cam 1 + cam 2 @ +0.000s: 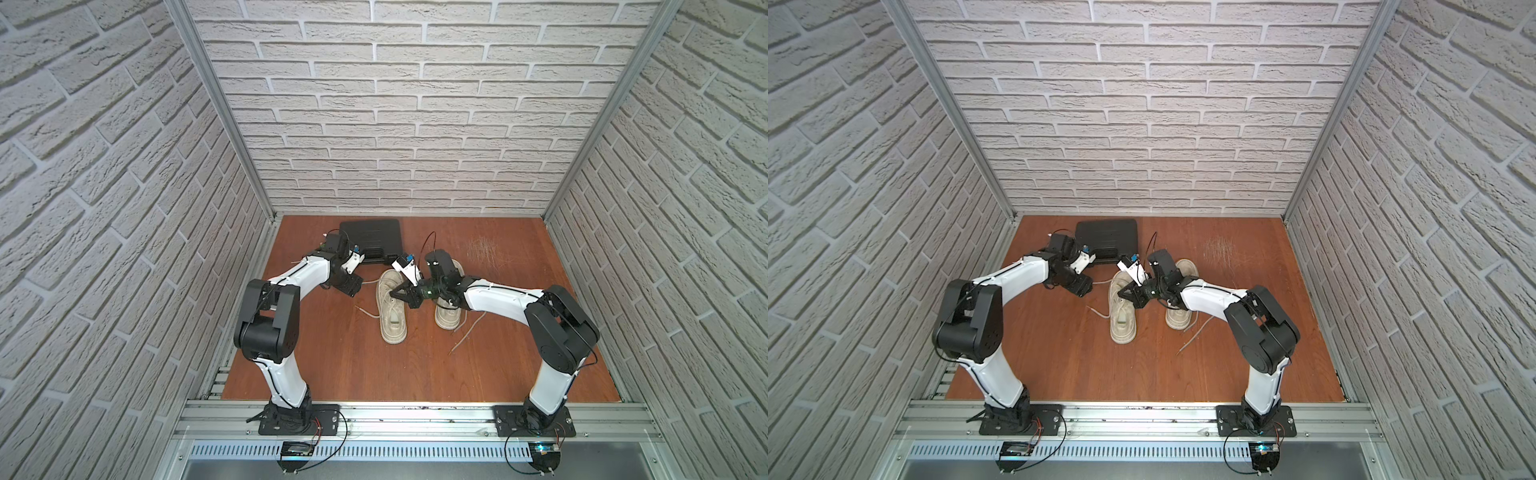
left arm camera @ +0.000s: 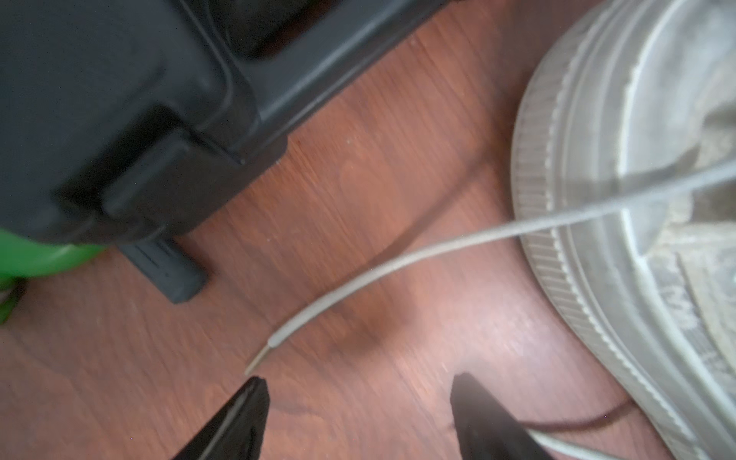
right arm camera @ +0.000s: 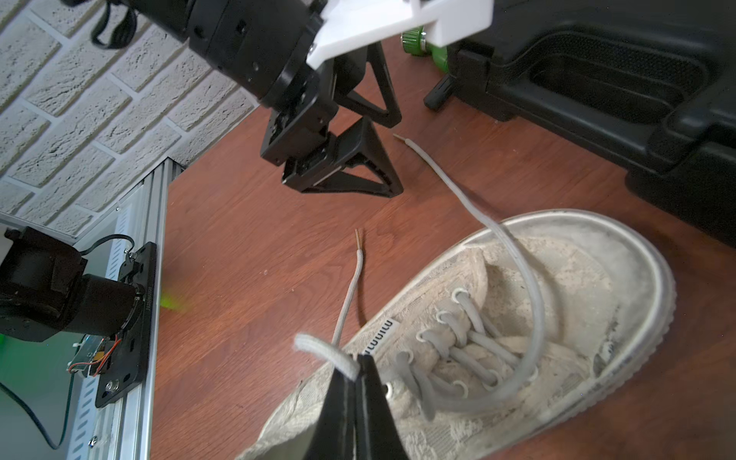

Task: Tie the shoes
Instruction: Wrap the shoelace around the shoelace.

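Two grubby beige sneakers [image 1: 391,309] lie untied, wooden tabletop [image 1: 332,374] stretching wide in front. Right gripper [image 3: 359,360] pinches a lace [image 3: 324,350]; left gripper [image 2: 358,382] gapes empty.

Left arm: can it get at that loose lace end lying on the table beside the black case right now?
Probably yes. The left gripper is open, its fingers just short of the lace end, with only bare table between; the black case sits off to one side.
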### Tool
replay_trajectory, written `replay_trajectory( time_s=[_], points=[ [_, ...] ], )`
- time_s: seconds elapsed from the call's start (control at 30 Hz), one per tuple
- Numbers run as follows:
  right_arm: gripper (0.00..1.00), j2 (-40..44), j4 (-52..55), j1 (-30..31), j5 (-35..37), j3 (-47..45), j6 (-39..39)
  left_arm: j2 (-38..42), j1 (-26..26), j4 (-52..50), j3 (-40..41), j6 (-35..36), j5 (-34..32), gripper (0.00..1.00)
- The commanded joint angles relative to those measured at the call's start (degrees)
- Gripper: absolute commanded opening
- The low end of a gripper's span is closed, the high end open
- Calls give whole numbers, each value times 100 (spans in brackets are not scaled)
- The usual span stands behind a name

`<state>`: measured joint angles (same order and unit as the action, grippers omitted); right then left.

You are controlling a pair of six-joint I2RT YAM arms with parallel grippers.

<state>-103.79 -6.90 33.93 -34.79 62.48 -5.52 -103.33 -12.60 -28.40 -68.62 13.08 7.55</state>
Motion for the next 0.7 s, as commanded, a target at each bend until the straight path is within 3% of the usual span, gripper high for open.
replay_trajectory(
  time_s=[0.0, 0.4, 0.67],
  points=[
    [3, -22, -164, 52, -112, 160, -5, -288, -4, -89, -322, 426, 454, 77],
    [3, -64, -237, 52, -169, 177, -65, -1129, 132, -419, -977, 814, 928, 76],
    [3, -58, -256, 52, -156, 155, -64, -1158, -96, 52, -679, 596, -1, 64]
  ],
)
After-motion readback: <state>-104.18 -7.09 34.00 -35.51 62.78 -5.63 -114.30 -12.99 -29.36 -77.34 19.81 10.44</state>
